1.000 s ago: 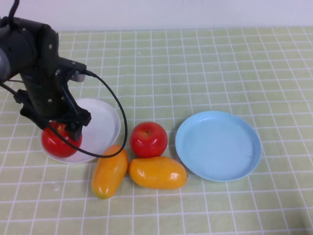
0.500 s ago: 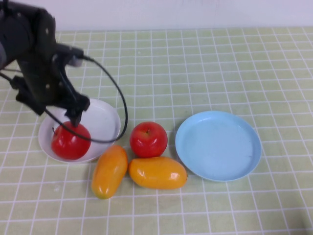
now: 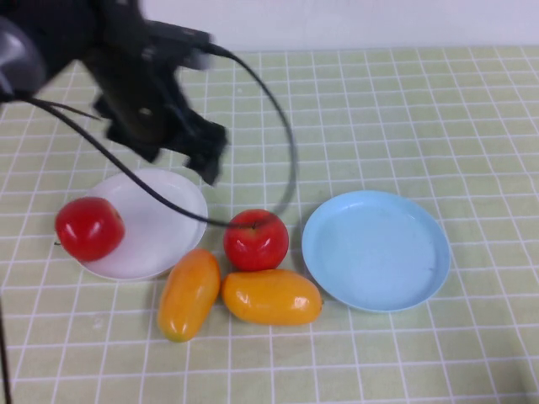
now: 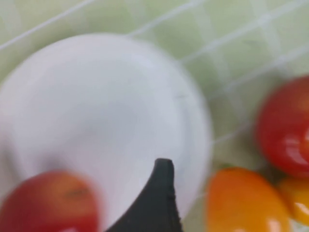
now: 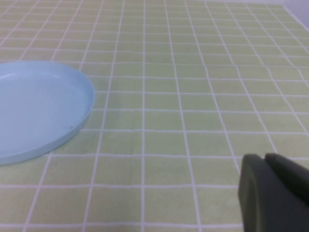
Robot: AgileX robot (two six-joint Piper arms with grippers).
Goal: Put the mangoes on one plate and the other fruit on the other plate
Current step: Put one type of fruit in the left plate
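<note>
One apple (image 3: 88, 227) sits on the white plate (image 3: 168, 220); blue plate (image 3: 376, 249) empty; both end effectors empty.

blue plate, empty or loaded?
Empty: the blue plate holds nothing; both mangoes lie on the cloth beside it.

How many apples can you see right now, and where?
2. One apple sits at the white plate's left edge; the other apple is on the table between both plates, beside the mangoes.

Glossy smooth red apples (image 3: 255, 239), glossy orange-yellow mangoes (image 3: 271, 296), smooth white plate (image 3: 173, 210) and light blue plate (image 3: 376, 250) of plastic look, matt checked green tablecloth (image 3: 404, 109), matt black left gripper (image 3: 206, 160) above the white plate
</note>
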